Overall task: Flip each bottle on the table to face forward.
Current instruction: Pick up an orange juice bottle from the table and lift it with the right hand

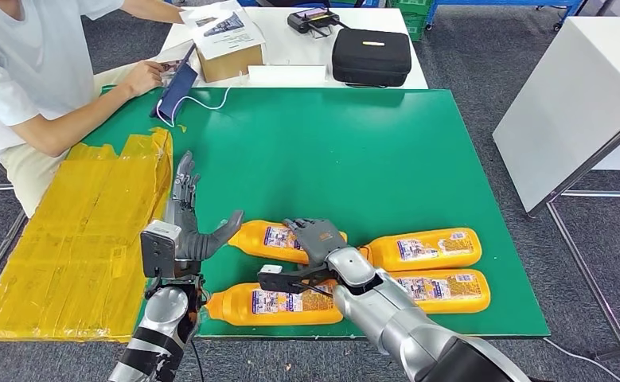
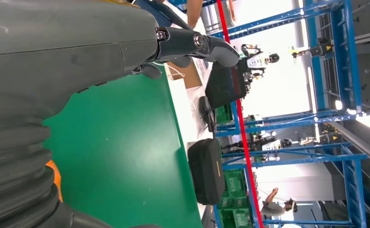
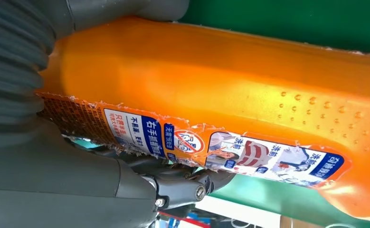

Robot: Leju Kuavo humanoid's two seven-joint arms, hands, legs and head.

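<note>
Your right hand [image 1: 316, 239] grips one of four orange bottles [image 1: 290, 240] lying near the green table's [image 1: 354, 151] front edge. Your left hand [image 1: 185, 227] hovers beside it, fingers spread, holding nothing.

Bright even overhead light, soft shadows, blown-out background, close bottle slightly soft

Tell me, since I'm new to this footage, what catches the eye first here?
Four orange bottles lie flat near the front edge of the green table. The right robot hand rests over the rear left one, while the left robot hand hovers open, fingers up, beside them. A yellow sheet covers the table's left end, where a seated person handles a phone.
</note>
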